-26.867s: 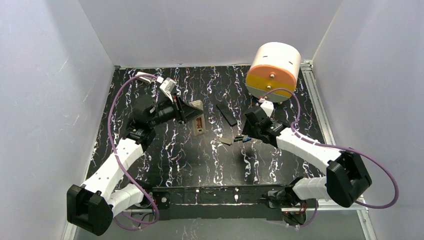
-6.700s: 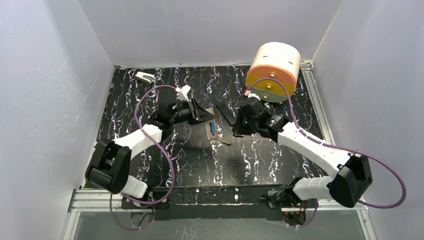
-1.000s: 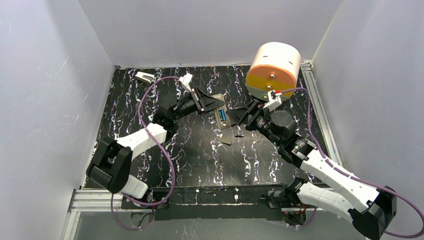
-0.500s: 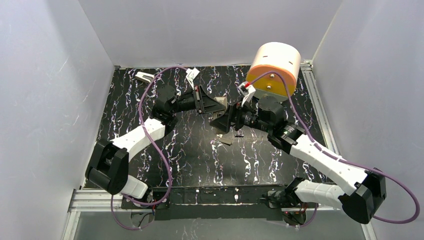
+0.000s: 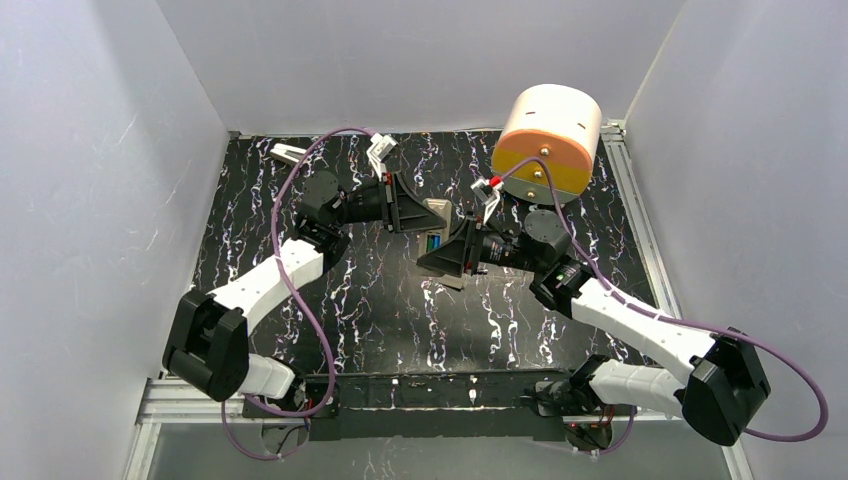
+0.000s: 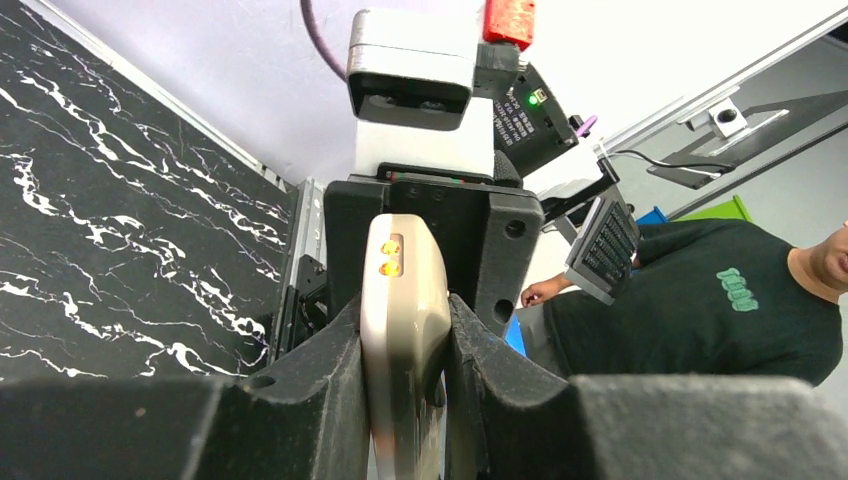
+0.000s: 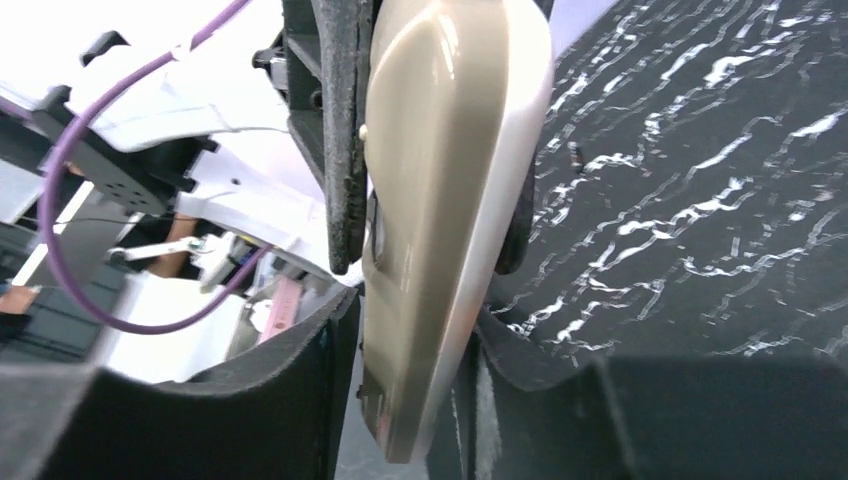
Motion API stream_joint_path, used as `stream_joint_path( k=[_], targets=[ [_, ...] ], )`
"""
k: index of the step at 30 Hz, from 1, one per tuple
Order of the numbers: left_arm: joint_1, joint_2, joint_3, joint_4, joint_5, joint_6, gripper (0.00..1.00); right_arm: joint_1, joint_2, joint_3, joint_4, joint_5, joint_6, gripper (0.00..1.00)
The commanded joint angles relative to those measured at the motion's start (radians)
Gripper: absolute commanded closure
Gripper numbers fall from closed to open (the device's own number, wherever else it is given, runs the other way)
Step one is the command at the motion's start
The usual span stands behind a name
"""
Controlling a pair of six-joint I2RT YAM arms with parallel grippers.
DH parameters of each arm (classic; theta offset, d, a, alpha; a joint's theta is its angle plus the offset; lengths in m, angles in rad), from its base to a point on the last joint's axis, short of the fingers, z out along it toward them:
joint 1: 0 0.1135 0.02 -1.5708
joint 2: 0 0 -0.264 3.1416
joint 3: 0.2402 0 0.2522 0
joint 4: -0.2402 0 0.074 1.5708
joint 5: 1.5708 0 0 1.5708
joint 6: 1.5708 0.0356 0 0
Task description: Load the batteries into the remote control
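Shifted slightly farther from the orange drum since a moment ago. Clamping the remote in left jaws, right jaws still open around it, off the surface, left of the drum. Orange spots seen only from left wrist.

The remote control is a slim, glossy cream-white bar with rounded ends and two small orange spots near one end. It hangs above the middle of the desk, clamped at one end by the left gripper, with the right gripper still open around the other. Its broad faces are pressed by the left fingers only. A blue battery shows in its upward face.
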Motion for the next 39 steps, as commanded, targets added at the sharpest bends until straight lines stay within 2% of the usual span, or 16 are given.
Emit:
stream_joint_path(
  k=[1,5,8,16,23,30,39],
  targets=[
    [0.008,-0.051,0.031,0.072,0.022,-0.04,0.97,-0.009,0.014,-0.019,0.229,-0.057,0.116,0.58],
    [0.014,-0.058,0.03,0.078,0.024,-0.051,0.86,-0.017,0.027,-0.002,0.186,-0.082,0.08,0.72],
    [0.029,-0.062,0.022,0.078,0.028,-0.057,0.77,-0.027,0.038,0.033,0.094,-0.127,0.008,0.77],
    [0.114,-0.098,-0.019,0.061,0.102,-0.065,0.62,-0.041,0.103,0.189,-0.278,-0.294,-0.298,0.77],
    [0.117,-0.093,-0.054,-0.035,0.167,0.018,0.56,-0.04,0.16,0.261,-0.404,-0.369,-0.397,0.76],
    [0.117,-0.099,-0.092,-0.146,0.215,0.134,0.57,-0.041,0.202,0.285,-0.457,-0.396,-0.422,0.76],
    [0.118,-0.128,-0.121,-0.236,0.235,0.238,0.71,-0.041,0.23,0.316,-0.539,-0.434,-0.455,0.73]
  ],
)
